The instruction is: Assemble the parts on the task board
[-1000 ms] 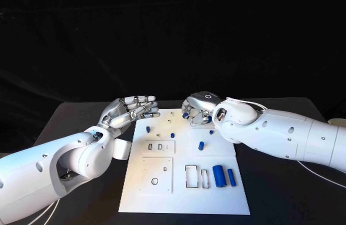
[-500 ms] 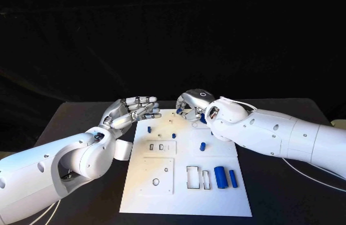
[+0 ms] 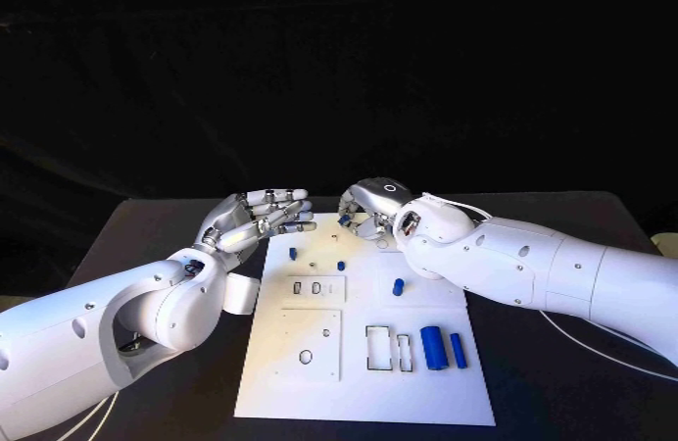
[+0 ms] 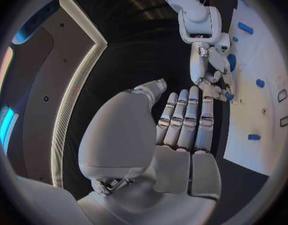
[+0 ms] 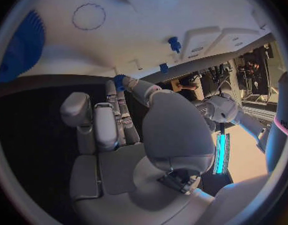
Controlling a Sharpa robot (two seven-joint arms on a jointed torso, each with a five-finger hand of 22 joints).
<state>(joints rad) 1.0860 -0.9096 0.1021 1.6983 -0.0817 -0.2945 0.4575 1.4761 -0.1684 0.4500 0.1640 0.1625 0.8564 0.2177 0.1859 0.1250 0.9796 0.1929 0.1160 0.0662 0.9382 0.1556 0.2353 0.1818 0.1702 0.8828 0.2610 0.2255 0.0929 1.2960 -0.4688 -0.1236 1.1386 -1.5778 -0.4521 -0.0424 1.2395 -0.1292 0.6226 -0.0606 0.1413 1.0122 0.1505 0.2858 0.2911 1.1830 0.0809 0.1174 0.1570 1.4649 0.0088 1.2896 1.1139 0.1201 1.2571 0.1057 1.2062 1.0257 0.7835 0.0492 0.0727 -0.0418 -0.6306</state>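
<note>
While the left hand (image 3: 259, 216) hovers at the board's (image 3: 362, 382) ten o'clock corner, fingers straight and apart, holding nothing, the right hand (image 3: 370, 211) curls over the twelve o'clock edge, pinching a small blue part (image 5: 120, 80) at its fingertips. Two blue cylinders (image 3: 442, 348) lie toward four o'clock; small pegs (image 3: 341, 265) stand near the centre.

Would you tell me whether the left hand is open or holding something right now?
Open: the left hand hovers at the task board's far left corner, fingers extended and apart, holding nothing.
</note>
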